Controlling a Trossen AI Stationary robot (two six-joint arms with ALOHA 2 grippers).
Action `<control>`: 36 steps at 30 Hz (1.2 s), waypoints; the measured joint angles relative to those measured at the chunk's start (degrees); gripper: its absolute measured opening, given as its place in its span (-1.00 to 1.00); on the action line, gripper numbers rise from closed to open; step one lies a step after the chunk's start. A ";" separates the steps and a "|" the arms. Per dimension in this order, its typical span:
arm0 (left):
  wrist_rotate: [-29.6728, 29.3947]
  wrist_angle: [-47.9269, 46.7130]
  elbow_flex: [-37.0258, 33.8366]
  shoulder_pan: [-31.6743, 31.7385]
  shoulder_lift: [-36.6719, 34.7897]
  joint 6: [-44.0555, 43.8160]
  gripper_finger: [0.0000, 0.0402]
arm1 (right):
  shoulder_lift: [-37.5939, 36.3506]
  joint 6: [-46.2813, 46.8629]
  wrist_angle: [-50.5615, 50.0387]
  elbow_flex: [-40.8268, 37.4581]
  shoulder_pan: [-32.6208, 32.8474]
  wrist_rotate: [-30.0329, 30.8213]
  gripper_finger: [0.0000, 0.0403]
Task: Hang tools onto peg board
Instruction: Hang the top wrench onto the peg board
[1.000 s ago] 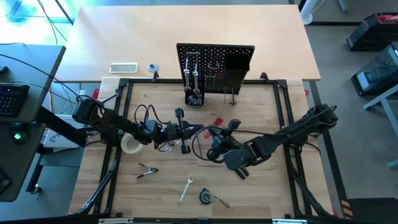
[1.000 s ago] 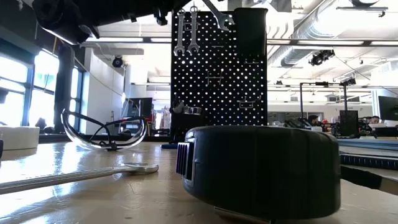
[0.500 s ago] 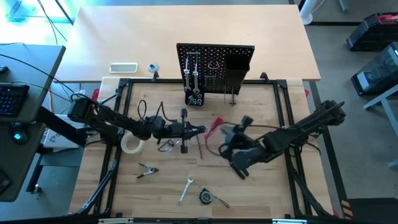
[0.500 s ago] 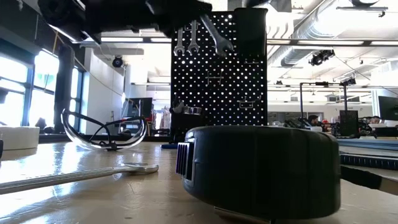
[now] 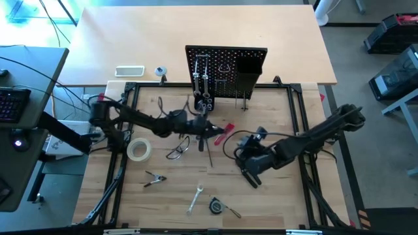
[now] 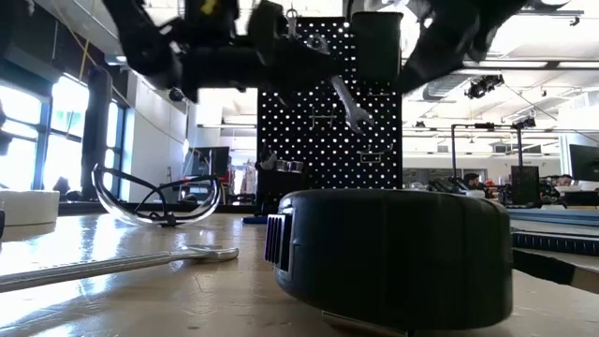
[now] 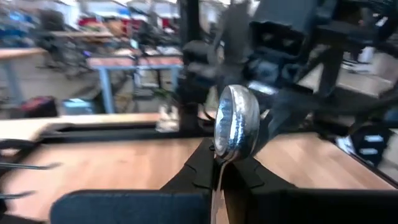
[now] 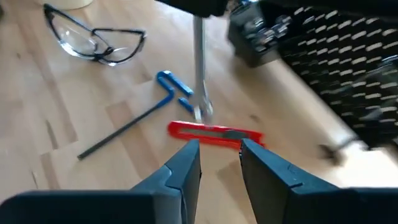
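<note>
1. Silver metal showed between the left gripper's (image 7: 222, 171) pressed-together fingers: it pinched a wrench (image 7: 236, 124) by its shank, the rounded head standing up just past the fingertips.
2. Seen from above, that left gripper (image 5: 204, 126) hung over the table's middle, near the foot of the peg board (image 5: 226, 73), where two wrenches (image 5: 202, 81) already hung on the board's hooks.
3. The right gripper (image 8: 219, 157) was parted and held nothing; it sat above the table right of centre (image 5: 251, 155), just short of the red-handled tool (image 8: 214, 133).
4. Loose on the wood lay the blue-handled hex key (image 8: 140, 109), the clear glasses (image 8: 96, 38), the tape roll (image 5: 138, 150), pliers (image 5: 154, 179), another wrench (image 5: 194, 199) and a tape measure (image 5: 216, 206).
5. Risk, as I judged it: the wrench was held by a narrow shank, so it could twist in the grip and miss its hook, or knock the hanging wrenches loose.
6. Both arms were close together, so a wide swing by either could have brought them into contact.
</note>
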 joint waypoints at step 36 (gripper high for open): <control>9.35 -10.71 9.26 1.55 6.18 -0.11 -0.68 | -0.04 -17.53 47.49 -21.47 -10.57 -13.79 -0.96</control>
